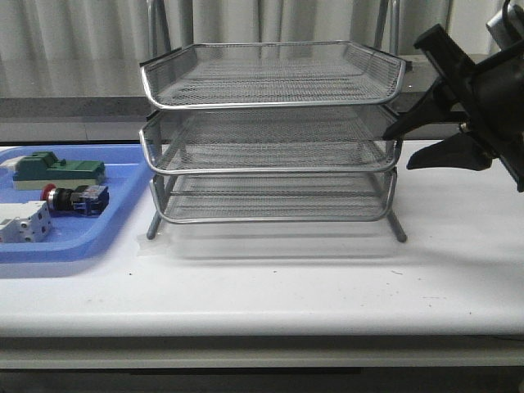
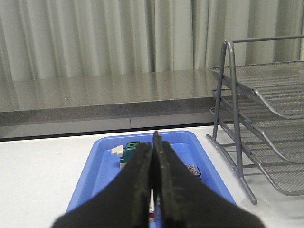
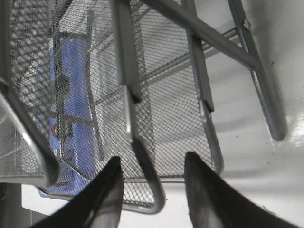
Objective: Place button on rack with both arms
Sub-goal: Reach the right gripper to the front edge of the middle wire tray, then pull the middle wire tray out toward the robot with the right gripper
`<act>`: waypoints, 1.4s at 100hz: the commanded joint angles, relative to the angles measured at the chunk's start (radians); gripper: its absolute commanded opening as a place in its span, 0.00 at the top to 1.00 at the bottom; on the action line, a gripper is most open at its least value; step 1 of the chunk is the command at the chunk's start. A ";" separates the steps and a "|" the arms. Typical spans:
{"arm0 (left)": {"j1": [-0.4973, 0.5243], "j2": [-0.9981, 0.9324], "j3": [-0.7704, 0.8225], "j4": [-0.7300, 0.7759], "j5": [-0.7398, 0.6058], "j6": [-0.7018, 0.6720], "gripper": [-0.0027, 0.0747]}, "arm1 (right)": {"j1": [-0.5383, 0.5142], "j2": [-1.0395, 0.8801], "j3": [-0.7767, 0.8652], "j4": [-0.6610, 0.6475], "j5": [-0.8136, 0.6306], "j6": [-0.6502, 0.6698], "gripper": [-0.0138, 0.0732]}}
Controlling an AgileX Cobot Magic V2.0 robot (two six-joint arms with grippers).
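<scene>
The button (image 1: 74, 198), red head pointing left and blue block to the right, lies in the blue tray (image 1: 82, 247). The silver three-tier wire rack (image 1: 270, 139) stands mid-table. My right gripper (image 1: 397, 150) is open at the rack's right side, level with the middle tier. In the right wrist view a corner of the rack's rim (image 3: 152, 190) lies between its spread fingers (image 3: 153, 161), untouched. My left gripper (image 2: 154, 142) is shut and empty above the tray (image 2: 104, 156). The button's blue end (image 2: 193, 169) shows beside its fingers. The left arm is out of the front view.
A green-topped block (image 1: 57, 169) and a white-grey terminal block (image 1: 24, 221) share the blue tray with the button. The rack's legs (image 1: 399, 229) rest on the white table (image 1: 327, 286). A grey ledge (image 2: 95, 95) and curtains close off the back.
</scene>
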 commanded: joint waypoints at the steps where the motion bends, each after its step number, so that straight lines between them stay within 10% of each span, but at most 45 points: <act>1: 0.003 -0.032 0.047 0.000 -0.082 -0.010 0.99 | 0.001 -0.009 -0.052 0.037 0.053 -0.021 0.47; 54: 0.003 -0.032 0.047 0.000 -0.082 -0.010 0.99 | 0.050 0.075 -0.108 0.038 0.069 -0.037 0.47; 84: 0.003 -0.032 0.047 0.000 -0.082 -0.010 0.99 | 0.050 0.075 -0.106 0.030 0.079 -0.037 0.79; 140: 0.003 -0.032 0.047 0.000 -0.082 -0.010 0.99 | 0.050 -0.012 0.076 -0.066 0.115 -0.065 0.79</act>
